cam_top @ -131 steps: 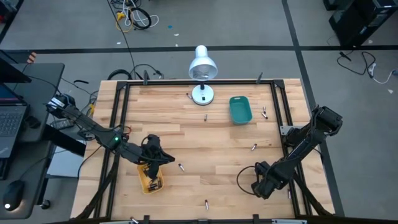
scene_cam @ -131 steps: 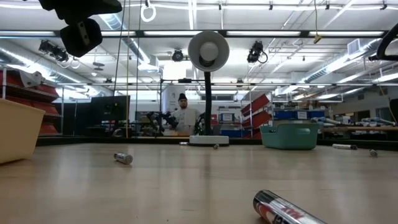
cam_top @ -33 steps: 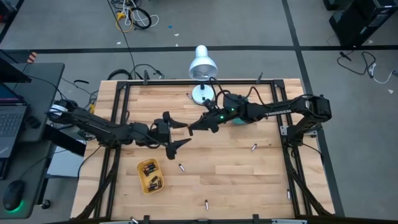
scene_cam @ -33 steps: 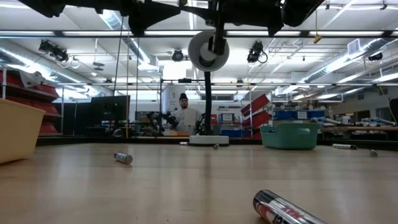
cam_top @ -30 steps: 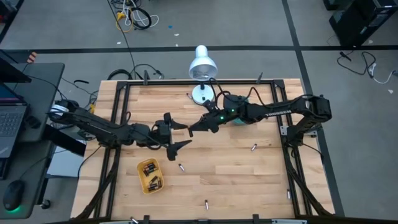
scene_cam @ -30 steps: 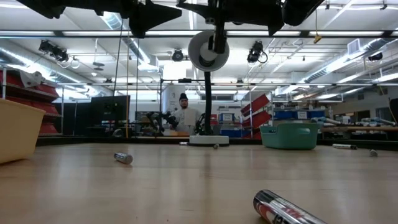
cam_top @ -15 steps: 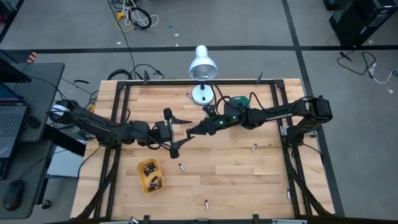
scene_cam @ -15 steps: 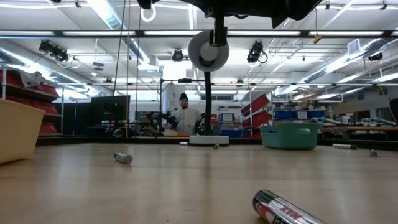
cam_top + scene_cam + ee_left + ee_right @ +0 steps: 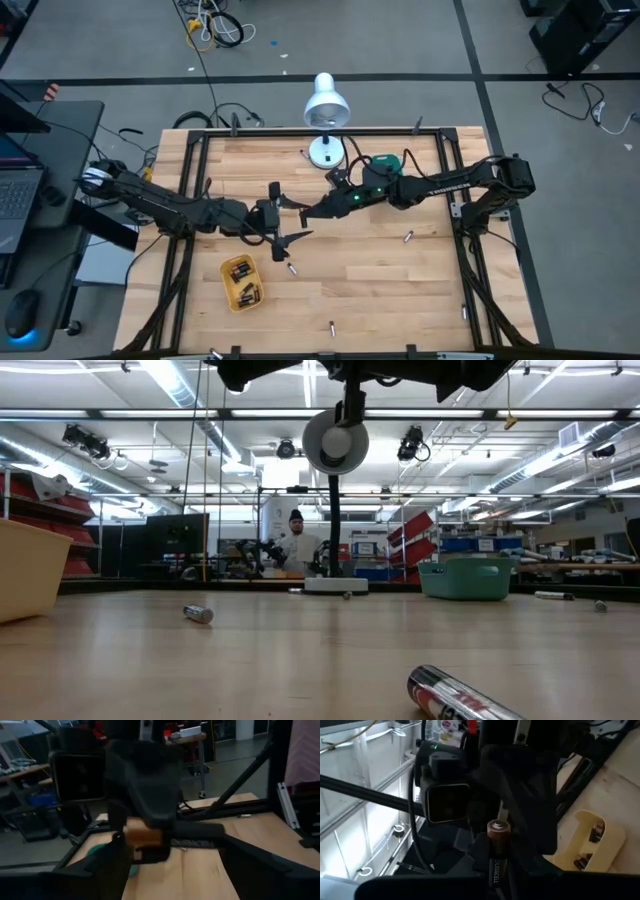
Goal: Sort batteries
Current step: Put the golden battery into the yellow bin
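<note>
**Two grippers meet over mid-table, battery held by the right one**

Yellow tray [image 9: 241, 282] sits near the left front of the table [image 9: 400, 290], several batteries lying inside it. Left arm reaches in from the left edge; left gripper [image 9: 293, 222] hangs above the boards, fingers spread wide in a V, the right gripper's battery between them. One loose battery [image 9: 292, 270] lies on the wood just in front of that gripper, right of the yellow tray. Another loose one [image 9: 332, 327] lies near the front edge.

Right gripper [image 9: 312, 210] comes in from the right, tip close to the left gripper's open fingers. Right wrist view shows its fingers closed on a copper-topped black battery [image 9: 498, 851], held upright, the left gripper right behind it.

White desk lamp [image 9: 324, 110] stands at the far edge, centre. Teal tray [image 9: 388, 162] sits right of the lamp, partly under the right arm. More batteries lie scattered right: one [image 9: 407, 237] at mid-table, one [image 9: 426, 182] beside the right rail.
</note>
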{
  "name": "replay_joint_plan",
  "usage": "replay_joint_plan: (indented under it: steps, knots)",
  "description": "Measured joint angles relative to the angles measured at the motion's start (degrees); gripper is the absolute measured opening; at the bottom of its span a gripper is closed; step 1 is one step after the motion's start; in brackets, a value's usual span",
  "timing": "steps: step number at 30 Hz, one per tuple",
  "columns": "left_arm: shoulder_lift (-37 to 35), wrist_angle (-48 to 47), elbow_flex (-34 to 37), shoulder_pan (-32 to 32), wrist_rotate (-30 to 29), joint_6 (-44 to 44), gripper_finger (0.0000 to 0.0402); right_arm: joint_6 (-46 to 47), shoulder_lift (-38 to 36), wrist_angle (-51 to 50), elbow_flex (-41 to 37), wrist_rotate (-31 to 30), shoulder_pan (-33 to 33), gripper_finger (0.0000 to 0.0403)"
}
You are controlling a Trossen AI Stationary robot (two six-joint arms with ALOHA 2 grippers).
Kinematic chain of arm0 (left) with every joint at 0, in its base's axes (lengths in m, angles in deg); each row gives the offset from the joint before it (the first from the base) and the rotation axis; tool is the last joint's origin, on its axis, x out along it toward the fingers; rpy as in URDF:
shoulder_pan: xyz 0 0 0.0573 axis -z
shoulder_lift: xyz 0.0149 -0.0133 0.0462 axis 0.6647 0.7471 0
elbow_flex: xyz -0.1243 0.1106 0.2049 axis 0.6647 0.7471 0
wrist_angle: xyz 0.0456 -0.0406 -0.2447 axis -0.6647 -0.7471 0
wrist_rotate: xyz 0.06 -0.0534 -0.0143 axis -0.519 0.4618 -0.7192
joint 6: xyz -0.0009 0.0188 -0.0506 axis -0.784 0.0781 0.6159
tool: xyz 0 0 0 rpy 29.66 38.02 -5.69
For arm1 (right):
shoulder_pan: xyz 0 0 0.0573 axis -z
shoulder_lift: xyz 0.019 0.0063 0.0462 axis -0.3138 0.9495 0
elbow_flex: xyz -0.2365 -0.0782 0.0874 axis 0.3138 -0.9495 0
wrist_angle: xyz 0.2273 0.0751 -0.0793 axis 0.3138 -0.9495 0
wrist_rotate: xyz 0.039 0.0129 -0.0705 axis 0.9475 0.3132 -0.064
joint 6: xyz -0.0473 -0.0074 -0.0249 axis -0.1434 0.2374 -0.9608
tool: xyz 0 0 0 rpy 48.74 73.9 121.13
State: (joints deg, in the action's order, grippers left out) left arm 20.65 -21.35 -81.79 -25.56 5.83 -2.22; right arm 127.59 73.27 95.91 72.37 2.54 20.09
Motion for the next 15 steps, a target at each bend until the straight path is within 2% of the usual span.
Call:
replay_joint_plan:
  steps: [4,15]
  knots:
    - [0.15,-1.57,0.07,0.19,-0.09,0.73,0.0318,0.60,-0.02,0.71,0.09,0.17,0.15,0.0030]
    - [0.04,2.91,0.04,0.15,-2.14,0.39,0.0318,-0.68,-0.02,-1.55,0.09,-0.23,-0.67,0.0030]
